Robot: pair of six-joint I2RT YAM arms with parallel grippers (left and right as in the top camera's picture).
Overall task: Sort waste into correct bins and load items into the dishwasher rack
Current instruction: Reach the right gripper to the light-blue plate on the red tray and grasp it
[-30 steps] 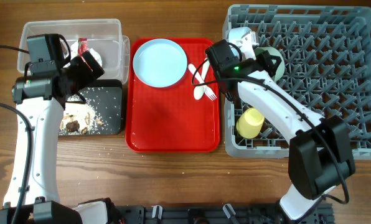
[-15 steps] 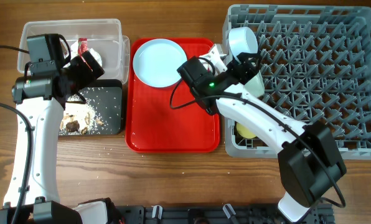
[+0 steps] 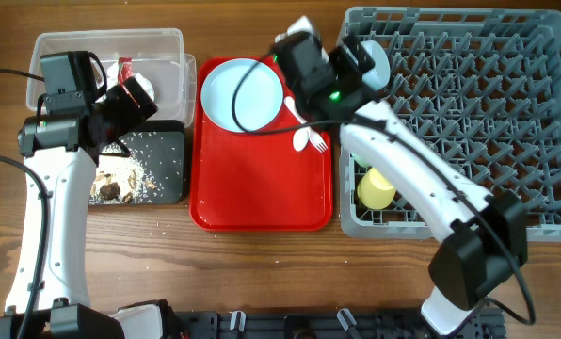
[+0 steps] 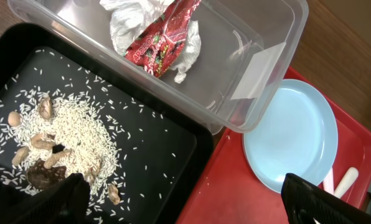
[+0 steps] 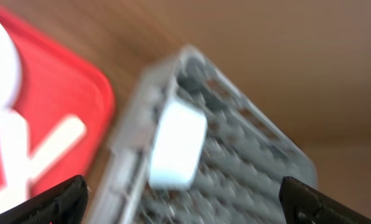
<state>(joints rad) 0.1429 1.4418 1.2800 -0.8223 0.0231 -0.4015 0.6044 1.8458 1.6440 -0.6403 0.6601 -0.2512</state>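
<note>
1. Dishwasher rack (image 3: 488,122) is taking up the right side of the tabletop (image 3: 262,268). A pale blue bowl (image 5: 176,146) is sitting at its far-left corner (blurred in the right wrist view). A yellow cup (image 3: 376,186) is resting among the pegs near the front-left.
2. Red tray (image 3: 262,188) is lying beside the rack, carrying the plate (image 3: 238,94) at its far end. The fork and spoon (image 3: 311,139) are lying just right of the plate.
3. Clear tub (image 4: 235,37) is holding the crumpled paper with red wrapper (image 4: 157,34).
4. Black tray (image 4: 173,143) is holding the food scraps and rice (image 4: 55,149).
5. Left jaws are hanging wide open over the black tray, gripping nothing.
6. Right jaws are also spreading wide, empty, near the rack's far-left corner.
</note>
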